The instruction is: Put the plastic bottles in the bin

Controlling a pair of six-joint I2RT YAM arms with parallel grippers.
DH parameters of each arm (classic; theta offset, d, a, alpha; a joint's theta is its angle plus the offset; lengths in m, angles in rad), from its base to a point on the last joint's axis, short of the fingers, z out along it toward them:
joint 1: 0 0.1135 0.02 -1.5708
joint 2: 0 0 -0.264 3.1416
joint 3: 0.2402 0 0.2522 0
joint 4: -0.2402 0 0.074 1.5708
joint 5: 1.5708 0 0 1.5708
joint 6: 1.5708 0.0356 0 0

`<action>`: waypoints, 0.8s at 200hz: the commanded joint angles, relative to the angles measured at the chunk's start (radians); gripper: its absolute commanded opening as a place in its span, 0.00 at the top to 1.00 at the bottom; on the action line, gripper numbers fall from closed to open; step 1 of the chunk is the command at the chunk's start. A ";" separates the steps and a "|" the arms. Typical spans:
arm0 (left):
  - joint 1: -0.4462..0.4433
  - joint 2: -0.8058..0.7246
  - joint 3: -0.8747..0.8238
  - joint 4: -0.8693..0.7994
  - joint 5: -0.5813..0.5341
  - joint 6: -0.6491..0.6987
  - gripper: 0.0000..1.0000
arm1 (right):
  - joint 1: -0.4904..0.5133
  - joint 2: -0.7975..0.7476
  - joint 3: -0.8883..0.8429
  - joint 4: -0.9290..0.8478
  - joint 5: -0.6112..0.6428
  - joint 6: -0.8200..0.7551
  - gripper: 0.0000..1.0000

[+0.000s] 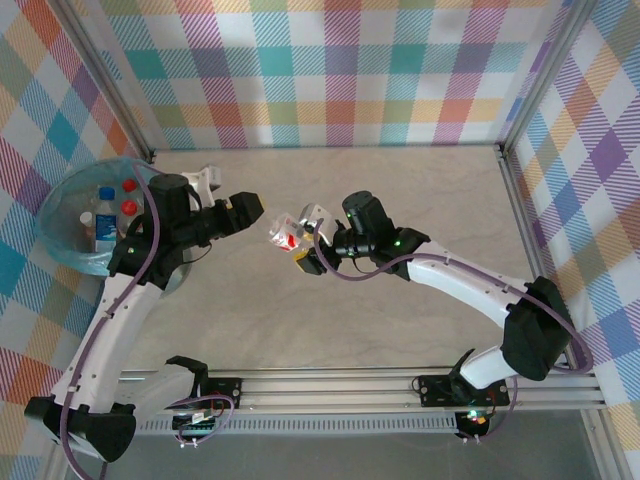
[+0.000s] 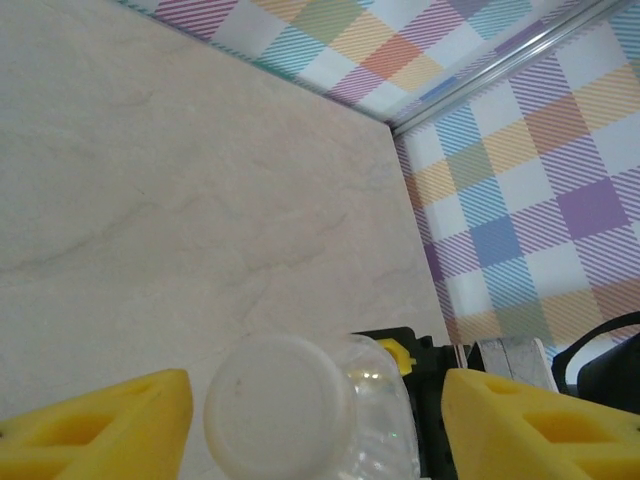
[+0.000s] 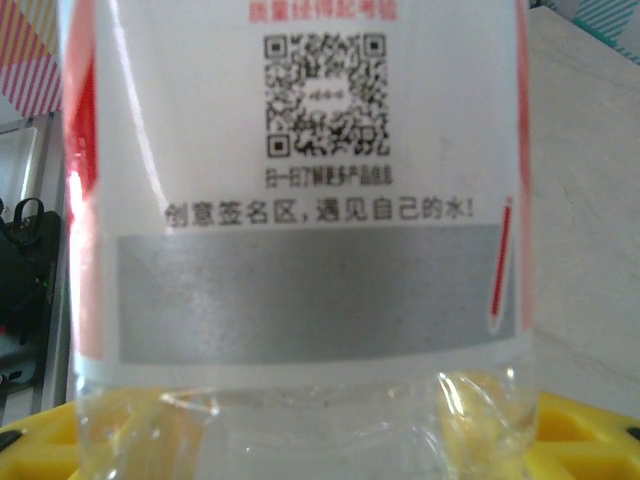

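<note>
While right gripper point(image 1: 304, 250) clamps bottle point(image 1: 282, 232), label point(image 3: 300, 290) shows QR code point(image 3: 325, 95), Chinese text point(image 3: 318, 212).

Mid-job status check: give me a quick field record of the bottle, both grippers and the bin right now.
held bottle: clear, white cap, red-and-white label, between the two grippers
right gripper: shut on its body
left gripper: open, fingers flanking the cap, gaps both sides
bin: far left, several bottles inside

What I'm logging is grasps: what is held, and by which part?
The right pincer grips a clear bottle by its lower body, below the label. The left pincer holds nothing; its open fingers flank the white cap.
</note>
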 commanded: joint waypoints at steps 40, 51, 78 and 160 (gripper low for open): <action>-0.012 -0.007 -0.014 0.062 -0.002 -0.037 0.51 | -0.006 -0.045 -0.015 0.050 -0.047 0.020 0.38; -0.012 -0.007 -0.016 0.062 0.003 -0.039 0.51 | -0.006 -0.045 -0.013 0.053 -0.050 0.023 0.38; -0.013 -0.005 -0.016 0.065 0.026 -0.047 0.53 | -0.006 -0.041 -0.013 0.064 -0.051 0.034 0.38; -0.015 -0.002 -0.013 0.072 0.044 -0.056 0.70 | -0.006 -0.032 -0.013 0.075 -0.061 0.054 0.38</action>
